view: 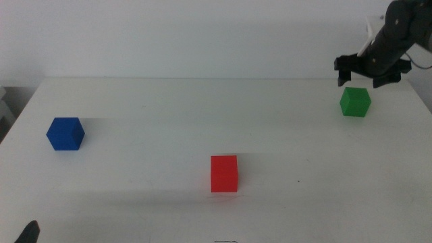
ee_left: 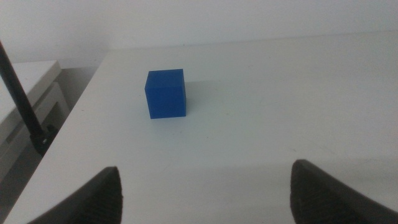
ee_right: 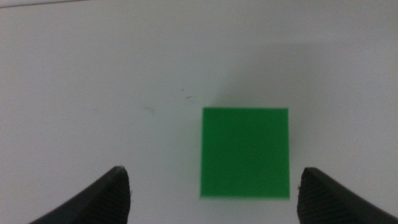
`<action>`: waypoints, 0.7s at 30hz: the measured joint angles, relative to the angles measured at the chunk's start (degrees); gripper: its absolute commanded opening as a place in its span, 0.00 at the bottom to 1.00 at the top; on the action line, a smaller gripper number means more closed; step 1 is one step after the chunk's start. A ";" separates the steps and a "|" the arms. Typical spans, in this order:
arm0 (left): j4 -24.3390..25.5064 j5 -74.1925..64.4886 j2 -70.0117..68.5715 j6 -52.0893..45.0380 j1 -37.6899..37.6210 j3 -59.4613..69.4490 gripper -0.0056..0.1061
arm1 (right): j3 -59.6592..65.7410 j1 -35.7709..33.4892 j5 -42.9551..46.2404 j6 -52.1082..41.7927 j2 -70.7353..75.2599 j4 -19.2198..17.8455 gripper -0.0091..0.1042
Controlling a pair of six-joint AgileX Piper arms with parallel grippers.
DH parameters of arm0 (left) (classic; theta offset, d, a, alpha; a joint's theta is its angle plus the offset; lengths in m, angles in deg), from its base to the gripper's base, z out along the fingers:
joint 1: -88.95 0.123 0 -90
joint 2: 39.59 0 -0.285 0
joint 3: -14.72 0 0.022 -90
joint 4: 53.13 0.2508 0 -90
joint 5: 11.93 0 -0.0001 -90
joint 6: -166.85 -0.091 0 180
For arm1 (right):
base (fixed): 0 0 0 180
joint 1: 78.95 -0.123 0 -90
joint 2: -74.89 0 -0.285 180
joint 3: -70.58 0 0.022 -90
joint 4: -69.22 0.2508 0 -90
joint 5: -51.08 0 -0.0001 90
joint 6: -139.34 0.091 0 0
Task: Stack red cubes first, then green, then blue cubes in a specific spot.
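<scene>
Three small matte cubes with plain faces and crisp edges sit well apart on the smooth white surface [view: 169, 101] we work over: the blue cube [view: 65, 133] near its left edge, the red cube [view: 224, 173] toward the front middle, the green cube [view: 355, 102] at the far right. Our right gripper [view: 363, 75] hovers just above the green one, dark jaws spread wide and empty. Our left gripper [ee_left: 205, 193] waits low at the near left, jaws parted, empty, facing the blue cube.
</scene>
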 measured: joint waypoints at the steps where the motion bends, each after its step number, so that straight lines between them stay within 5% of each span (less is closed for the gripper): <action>1: 0.00 0.00 0.00 0.00 0.00 0.00 0.87 | 0.00 0.37 1.04 -0.04 -0.86 -0.14 0.91; 17: 0.00 0.00 0.00 0.00 0.00 0.00 0.87 | -0.11 0.90 7.69 1.17 -7.21 -3.81 0.91; 21: 0.00 0.00 0.00 0.00 0.00 0.00 0.87 | -0.11 0.90 8.15 1.24 -8.52 -3.93 0.79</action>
